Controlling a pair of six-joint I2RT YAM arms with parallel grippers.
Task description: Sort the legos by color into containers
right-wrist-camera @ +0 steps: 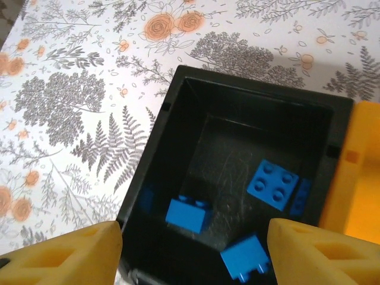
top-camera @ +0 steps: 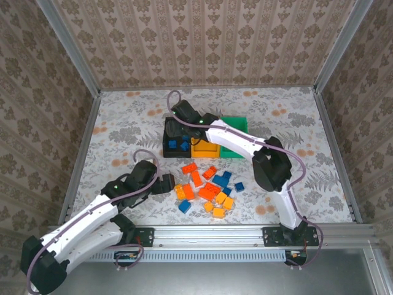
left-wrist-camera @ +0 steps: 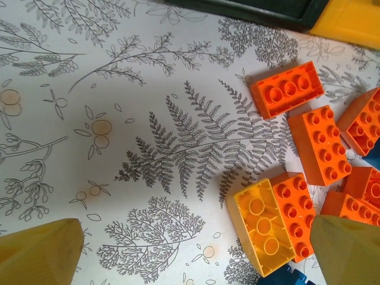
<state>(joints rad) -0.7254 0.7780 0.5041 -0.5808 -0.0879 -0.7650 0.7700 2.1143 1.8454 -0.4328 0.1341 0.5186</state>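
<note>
Where the containers are set: three joined bins are seen in a row at mid-table, with the black bin (top-camera: 178, 152) on the left, the yellow-orange bin (top-camera: 201, 149) in the middle and the green bin (top-camera: 235, 123) on the right.
Right gripper (right-wrist-camera: 193, 230): it is held above the black bin with its jaws spread wide, and nothing is gripped between them.
Black bin contents: three blue bricks (right-wrist-camera: 272, 184) are counted inside.
Left gripper (left-wrist-camera: 196, 228): it is held low over the patterned table (left-wrist-camera: 148, 148) at the left edge of the loose pile. Its jaws are parted widely and nothing is held.
Loose legos (top-camera: 209, 187): they are scattered on the table just in front of the bins, in red-orange, yellow-orange and blue, with several touching.
Beside the pile-side finger (left-wrist-camera: 350, 249): a yellow-orange brick (left-wrist-camera: 261, 228) is laid studs-down, pressed side by side against a red-orange brick (left-wrist-camera: 295, 208). Two more red-orange bricks (left-wrist-camera: 320, 144) are laid beyond them.
Yellow-orange and green bins: their contents cannot be told from above.
</note>
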